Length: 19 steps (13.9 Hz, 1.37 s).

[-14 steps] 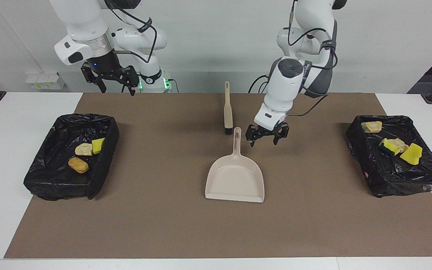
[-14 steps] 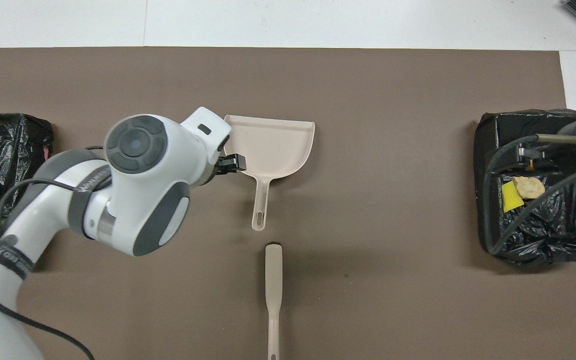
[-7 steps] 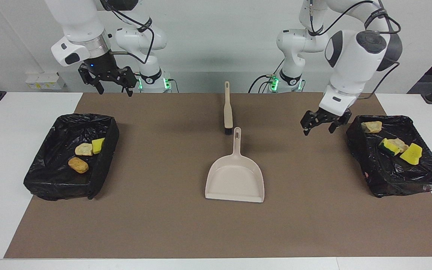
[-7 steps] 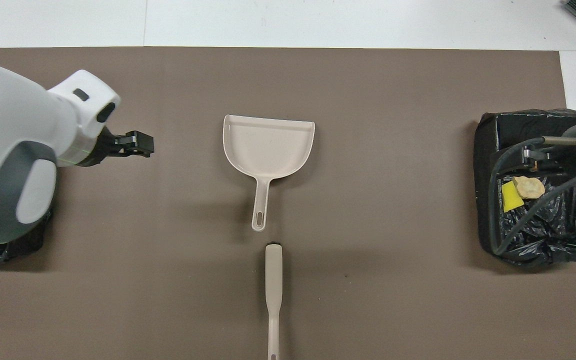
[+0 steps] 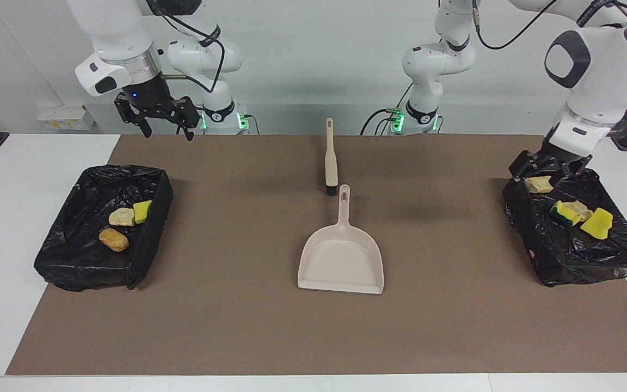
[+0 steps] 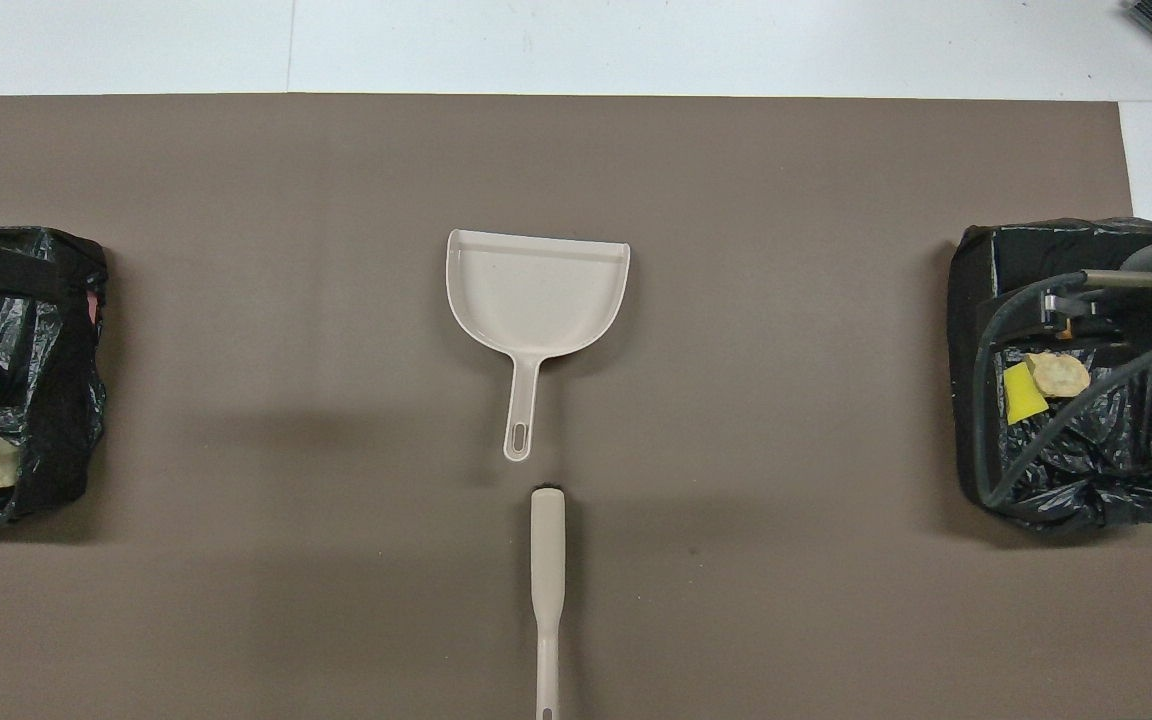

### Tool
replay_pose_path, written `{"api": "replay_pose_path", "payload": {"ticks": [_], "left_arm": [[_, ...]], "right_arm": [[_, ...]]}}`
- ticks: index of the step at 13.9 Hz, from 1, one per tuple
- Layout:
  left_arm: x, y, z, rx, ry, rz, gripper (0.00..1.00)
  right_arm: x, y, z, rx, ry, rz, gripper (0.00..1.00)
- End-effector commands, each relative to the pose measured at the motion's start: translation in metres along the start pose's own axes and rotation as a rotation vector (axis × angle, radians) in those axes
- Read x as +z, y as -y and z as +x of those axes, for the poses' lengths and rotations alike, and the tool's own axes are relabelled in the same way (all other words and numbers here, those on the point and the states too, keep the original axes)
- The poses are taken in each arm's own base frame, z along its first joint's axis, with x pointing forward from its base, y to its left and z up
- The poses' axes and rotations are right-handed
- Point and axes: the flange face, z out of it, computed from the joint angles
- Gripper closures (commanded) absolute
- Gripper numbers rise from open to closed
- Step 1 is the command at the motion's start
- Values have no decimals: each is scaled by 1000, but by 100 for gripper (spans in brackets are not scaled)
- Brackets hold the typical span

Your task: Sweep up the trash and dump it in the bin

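Note:
The trash lies in two black-lined bins. The bin (image 5: pixel 74 261) at the right arm's end holds a tan lump (image 5: pixel 122 216), a yellow sponge chunk (image 5: pixel 142 211) and an orange-brown nugget (image 5: pixel 113 239). The bin (image 5: pixel 591 261) at the left arm's end holds a tan lump (image 5: pixel 539 184), a yellow-and-green sponge (image 5: pixel 566 212) and a yellow chunk (image 5: pixel 596 223). My left gripper (image 5: pixel 546 169) hangs open and raised over that bin's edge nearest the robots, holding nothing. My right gripper (image 5: pixel 165 122) waits open, raised high by the bin at its arm's end.
A beige dustpan (image 5: pixel 340 261) lies in the middle of the brown mat (image 5: pixel 237 326), handle toward the robots. A beige brush (image 5: pixel 331 158) lies just nearer to the robots, in line with that handle, bristle end (image 6: pixel 547 495) by the handle tip.
My left arm swung from beside the dustpan's handle toward its own end of the table, and its gripper now hangs over that bin. The right gripper barely moved. The dustpan and brush stayed put.

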Motion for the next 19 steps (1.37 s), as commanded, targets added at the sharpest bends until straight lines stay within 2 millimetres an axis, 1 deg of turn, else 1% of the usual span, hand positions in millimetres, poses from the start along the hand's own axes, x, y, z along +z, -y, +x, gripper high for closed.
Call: {"api": "replay_pose_path", "payload": {"ticks": [1,2,3,4,5,7,8,9,10,12,13,14,15,16,17,18,19], "left_arm": [[-8,39,-6,50,13,0,0],[-8,37,-8,53,28,-4,0],[-14,29,-9,58,37,-14,0],[-25,20,-13,63,54,-22,0],[-38,12,-17,60,65,-25,0],[-79,-20,-33,40,55,-19,0],[-95,-36,-45,23,55,-11,0],[-105,-51,-55,18,69,-5,0],[-110,-61,-61,18,87,2,0],[-110,-78,-69,8,126,13,0],[-110,-92,-76,-18,170,18,0],[-117,-108,-86,-70,173,27,0],[-126,-116,-100,-114,161,40,0],[-116,-118,-109,-123,183,36,0],[-115,-122,-115,-125,191,18,0],[-116,-121,-115,-125,193,14,0],[-118,-118,-110,-125,177,7,0]], "right_arm": [[0,-1,-4,-12,-13,19,0],[0,-1,-4,-11,-13,19,0],[0,-1,-4,-11,-13,19,0],[0,-1,-4,-12,-13,19,0],[0,-2,-4,-11,-14,19,0],[0,-2,-4,-11,-13,19,0],[0,-2,-4,-9,-13,19,0],[-1,-2,-4,-9,-16,19,0],[0,-2,-4,-9,-14,19,0],[-1,-2,-4,-8,-17,20,0],[-1,-2,-4,-8,-17,20,0],[0,-2,-3,-8,-16,21,0],[0,-2,-3,-8,-16,20,0],[0,-2,-3,-8,-16,20,0],[0,-2,-3,-8,-16,20,0],[0,-2,-3,-8,-16,20,0],[0,-2,-3,-9,-19,20,0]]}}
